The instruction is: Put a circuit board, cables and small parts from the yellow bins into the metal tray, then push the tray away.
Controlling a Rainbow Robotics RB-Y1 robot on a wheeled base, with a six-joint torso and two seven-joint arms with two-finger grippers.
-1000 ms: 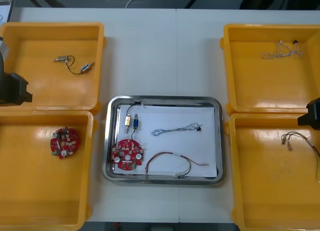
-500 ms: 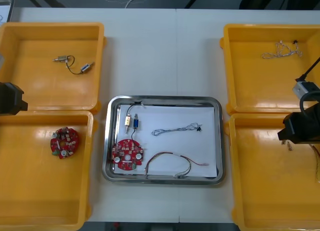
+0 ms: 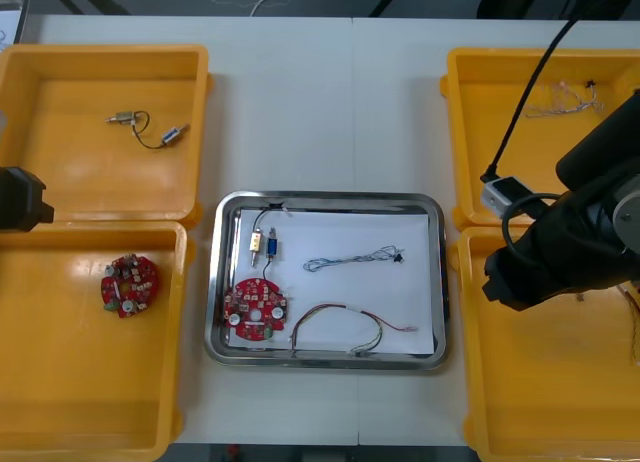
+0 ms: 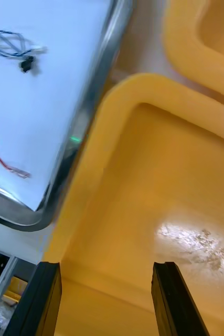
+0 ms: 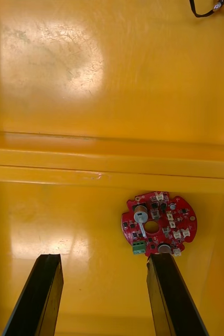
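Right of the metal tray [image 3: 325, 200], just beside its right rim: right gripper [image 4: 105, 270], fingers apart, nothing between them. Hangs over the tray-side corner of the near right yellow bin [image 4: 143, 173], bare bin floor beneath the fingers.

Left of the tray, well apart from it: left gripper [image 5: 105, 262], fingers likewise spread and empty, above the shared wall [image 3: 100, 222] of the two left yellow bins. Just past one left finger, in the near left bin: a loose red circuit board [image 5: 159, 223].

Inside the tray, on its white lining: a second red circuit board [image 3: 254, 309] at the near left corner, a small metal part [image 3: 264, 244] just beyond it, a twisted blue and white cable [image 3: 350, 258] at the middle, and a red and yellow cable [image 3: 340, 327] along the near edge.

Left of the tray, in the far bin: wired metal parts [image 3: 148, 128]. Right of the tray, in the far bin: a thin pale cable bundle [image 3: 562, 102].
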